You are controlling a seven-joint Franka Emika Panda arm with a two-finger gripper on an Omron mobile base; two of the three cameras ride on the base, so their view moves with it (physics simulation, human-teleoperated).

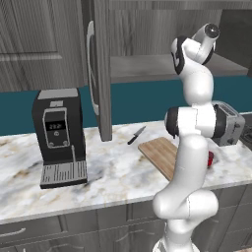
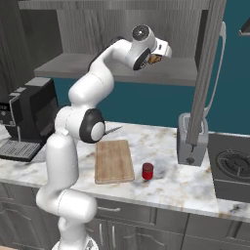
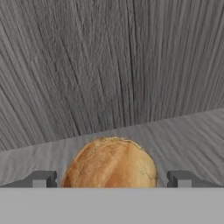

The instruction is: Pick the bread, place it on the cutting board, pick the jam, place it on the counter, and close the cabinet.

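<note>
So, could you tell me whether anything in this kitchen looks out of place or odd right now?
Mildly odd: a dark-handled kitchen knife lies loose on the white-grey marble counter beside the light-brown wooden cutting board, and the dark grey cabinet door hangs open. Nothing is spilled or damaged.

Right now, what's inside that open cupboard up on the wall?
Inside the cabinet, the bread sits on its grey shelf between the open gripper fingers. The arm covers part of the shelf.
</note>
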